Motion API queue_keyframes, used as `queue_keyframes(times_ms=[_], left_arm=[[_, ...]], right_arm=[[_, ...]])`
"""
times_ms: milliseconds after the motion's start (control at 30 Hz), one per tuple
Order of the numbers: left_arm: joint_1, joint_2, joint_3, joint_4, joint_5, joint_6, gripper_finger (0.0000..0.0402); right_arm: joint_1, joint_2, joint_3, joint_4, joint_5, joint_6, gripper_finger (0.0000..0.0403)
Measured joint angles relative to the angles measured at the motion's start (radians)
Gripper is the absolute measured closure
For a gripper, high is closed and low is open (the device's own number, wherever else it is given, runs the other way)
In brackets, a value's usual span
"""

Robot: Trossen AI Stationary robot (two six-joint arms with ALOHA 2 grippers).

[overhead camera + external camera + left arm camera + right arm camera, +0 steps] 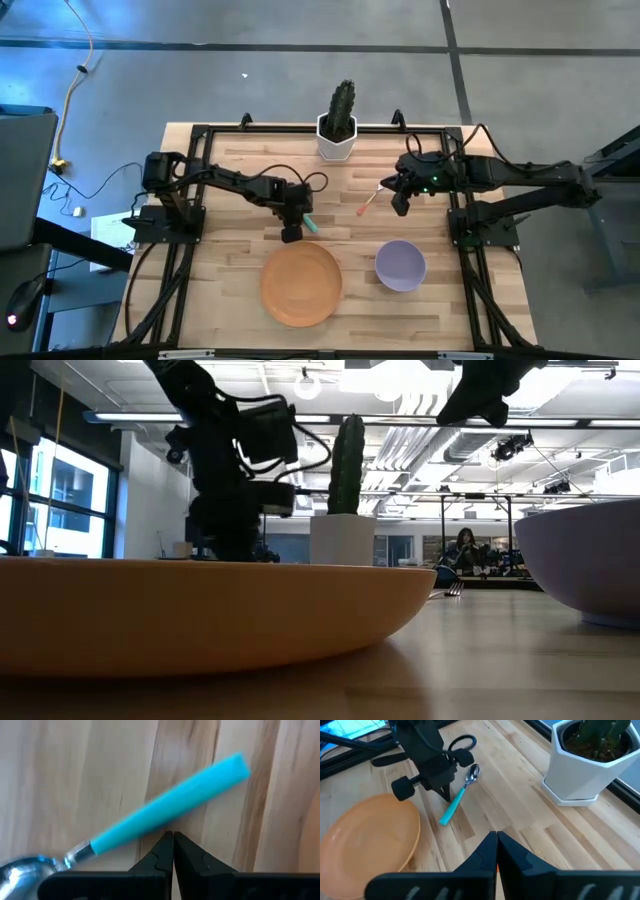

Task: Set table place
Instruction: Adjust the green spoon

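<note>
Currently: left claw (173, 839) closed, empty, beside spoon (170, 807) handle on worktop (230, 250); should open, straddle handle squarely before gripping; right claw (496, 842) closed, waiting

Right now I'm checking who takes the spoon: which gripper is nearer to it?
Left. The left gripper is shut right beside the spoon, fingertips by its teal handle. The right gripper is across the table, near the fork.

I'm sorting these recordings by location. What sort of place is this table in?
Probably a large open-plan office or lab: the low view shows long ceiling strip lights and a person at a desk far behind, and the high view shows a bare concrete floor.
</note>
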State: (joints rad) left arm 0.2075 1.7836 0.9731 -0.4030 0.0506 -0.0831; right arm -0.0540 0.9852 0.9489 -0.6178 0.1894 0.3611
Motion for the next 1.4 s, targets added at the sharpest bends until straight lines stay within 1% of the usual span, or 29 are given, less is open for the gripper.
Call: queue_keyframes(times_ms=[300, 467, 600, 700, 767, 900, 1000, 1067, 1133, 1233, 1400], left_arm=[[0.002, 0.0, 0.0, 0.025, -0.119, -0.009, 0.0402], [0.002, 0.0, 0.0, 0.081, -0.202, -0.05, 0.0402], [0.002, 0.0, 0.0, 0.124, -0.224, -0.069, 0.0402], [0.002, 0.0, 0.0, 0.124, -0.256, -0.092, 0.0402], [0.002, 0.0, 0.0, 0.123, -0.245, -0.094, 0.0402], [-0.012, -0.023, 0.0, 0.112, -0.155, -0.074, 0.0402], [-0.038, -0.041, 0.001, 0.079, -0.138, -0.023, 0.0402], [-0.052, -0.042, 0.001, 0.052, -0.105, 0.019, 0.0401], [-0.054, -0.04, 0.001, 0.014, -0.096, 0.04, 0.0401], [-0.047, -0.018, 0.001, 0.011, -0.117, 0.045, 0.0402], [-0.004, -0.011, 0.001, 0.068, -0.137, 0.045, 0.0401]], right_arm=[[0.0, 0.0, 0.0, 0.0, 0.0, 0.016, 0.0403], [0.0, 0.0, 0.0, 0.0, 0.0, 0.022, 0.0403], [0.001, 0.0, 0.0, 0.0, -0.001, 0.023, 0.0403], [0.007, 0.0, 0.0, 0.0, -0.001, 0.024, 0.0403], [0.013, 0.0, 0.0, 0.0, -0.001, 0.024, 0.0403], [0.025, 0.0, 0.0, -0.001, -0.002, 0.034, 0.0403], [0.034, 0.0, 0.0, -0.006, -0.002, 0.036, 0.0403], [0.036, 0.0, 0.0, -0.008, -0.002, 0.042, 0.0403], [0.037, 0.0, 0.0, -0.008, -0.002, 0.042, 0.0403], [0.036, 0.0, 0.0, -0.008, -0.002, 0.038, 0.0403], [0.036, 0.0, 0.0, -0.008, -0.001, 0.032, 0.0403]])
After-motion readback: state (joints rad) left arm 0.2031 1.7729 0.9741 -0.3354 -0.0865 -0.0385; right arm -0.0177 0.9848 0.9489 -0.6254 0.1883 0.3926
